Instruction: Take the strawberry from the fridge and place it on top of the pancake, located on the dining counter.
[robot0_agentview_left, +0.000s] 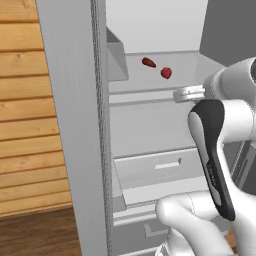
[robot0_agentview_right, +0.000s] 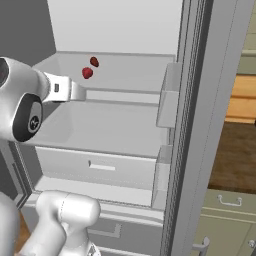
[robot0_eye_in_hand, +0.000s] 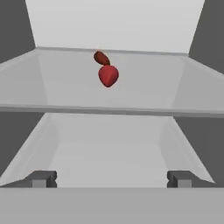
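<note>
The strawberry (robot0_agentview_left: 166, 73) (robot0_agentview_right: 87, 73) (robot0_eye_in_hand: 108, 75), small and bright red, lies on the upper shelf of the open fridge (robot0_agentview_left: 150, 125) (robot0_agentview_right: 115, 125), towards the back. My gripper (robot0_eye_in_hand: 112, 178) is open, its two dark fingertips (robot0_eye_in_hand: 43, 178) spread wide with nothing between them. It hovers in front of the shelf's front edge, short of the strawberry and a little below it. The hand (robot0_agentview_left: 187, 94) (robot0_agentview_right: 67, 91) points into the fridge. The pancake and the dining counter are out of view.
A darker, elongated red-brown item (robot0_agentview_left: 148, 62) (robot0_agentview_right: 94, 61) (robot0_eye_in_hand: 101, 57) lies just behind the strawberry, almost touching it. Door bins (robot0_agentview_right: 169, 95) hang on the open right door. A lower shelf and a drawer (robot0_agentview_left: 160, 167) sit beneath. Wooden panelling (robot0_agentview_left: 25, 100) stands left of the fridge.
</note>
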